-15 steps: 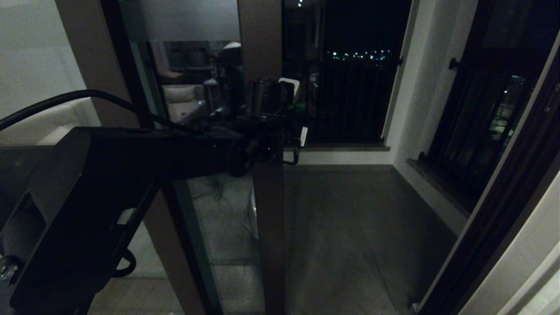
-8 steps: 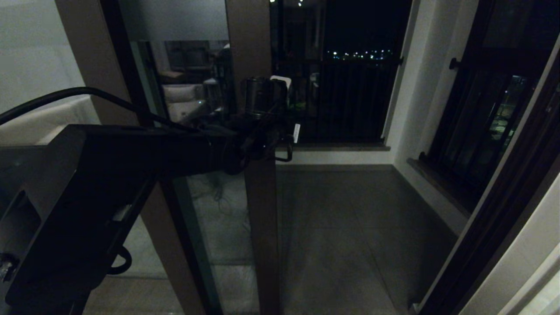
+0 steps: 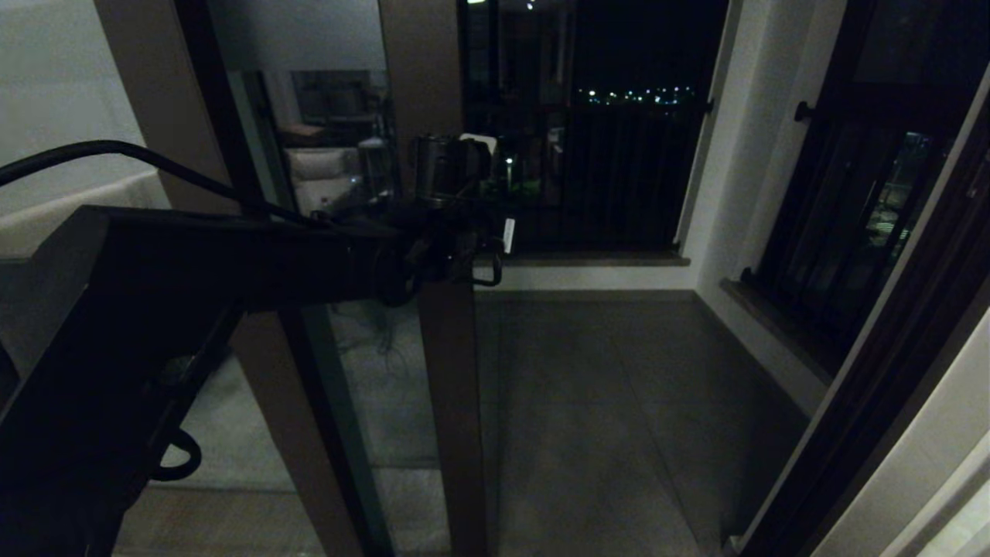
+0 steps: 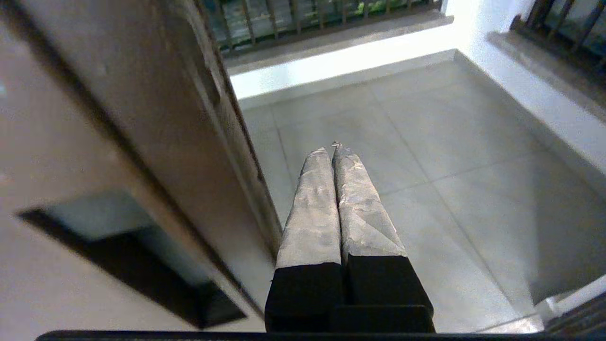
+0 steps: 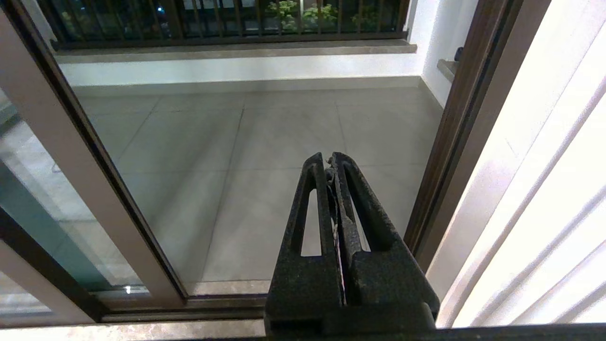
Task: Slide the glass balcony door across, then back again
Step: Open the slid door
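Observation:
The glass balcony door (image 3: 442,387) is a tall glass panel in a dark brown frame with a frosted band (image 3: 302,35) across its top. It stands partly slid to the left. My left arm reaches across to its stile, wrist (image 3: 452,232) against the stile's edge. In the left wrist view my left gripper (image 4: 333,148) is shut on nothing, lying beside the stile (image 4: 142,118). The recessed black handle (image 4: 137,255) sits on the stile face. My right gripper (image 5: 329,158) is shut and empty, hanging low before the doorway, with the door's stile (image 5: 71,142) off to one side.
Through the opening lies the tiled balcony floor (image 3: 619,402), with a dark railing (image 3: 619,178) at the far end. A dark-framed barred window (image 3: 843,216) lines the right wall. The dark door jamb (image 3: 874,387) and a white wall (image 5: 544,166) bound the opening on the right.
The door's stile and my left arm have moved leftward together, and the opening onto the balcony has grown wider.

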You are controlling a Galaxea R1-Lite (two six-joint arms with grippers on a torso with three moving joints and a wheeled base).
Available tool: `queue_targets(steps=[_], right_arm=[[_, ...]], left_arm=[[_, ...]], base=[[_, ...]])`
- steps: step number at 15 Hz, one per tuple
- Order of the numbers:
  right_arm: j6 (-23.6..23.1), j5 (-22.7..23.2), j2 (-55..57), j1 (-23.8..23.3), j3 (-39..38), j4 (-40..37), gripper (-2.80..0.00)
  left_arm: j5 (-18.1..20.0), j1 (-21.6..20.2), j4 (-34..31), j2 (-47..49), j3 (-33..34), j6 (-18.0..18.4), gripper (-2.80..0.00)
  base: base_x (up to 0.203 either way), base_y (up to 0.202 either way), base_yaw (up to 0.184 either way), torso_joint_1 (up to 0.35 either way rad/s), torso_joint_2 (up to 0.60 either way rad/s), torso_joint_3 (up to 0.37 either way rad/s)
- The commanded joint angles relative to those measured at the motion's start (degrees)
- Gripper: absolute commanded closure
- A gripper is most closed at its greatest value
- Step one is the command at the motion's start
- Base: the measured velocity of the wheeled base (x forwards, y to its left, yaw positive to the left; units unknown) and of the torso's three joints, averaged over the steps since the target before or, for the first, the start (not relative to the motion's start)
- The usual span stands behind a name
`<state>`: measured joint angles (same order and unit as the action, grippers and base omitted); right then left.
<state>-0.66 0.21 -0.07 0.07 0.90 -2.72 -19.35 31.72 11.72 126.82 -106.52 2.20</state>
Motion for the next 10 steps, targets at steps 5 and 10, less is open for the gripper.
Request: queue_targets(steps=[5,10], right_arm=[[0.0,0.1,0.1,0.0,0.0,0.0,0.0],[0.0,0.0,0.1,0.0,0.0,0.0,0.0]], left_arm=[[-0.1,-3.0,-0.1,-2.3,1.4,0.0,0.0],[0.1,-4.2,0.0,-4.4,3.9,0.1,0.0]], base=[[0.0,0.0,0.0,0.0,0.0,0.0],[0.0,0.0,0.0,0.0,0.0,0.0]])
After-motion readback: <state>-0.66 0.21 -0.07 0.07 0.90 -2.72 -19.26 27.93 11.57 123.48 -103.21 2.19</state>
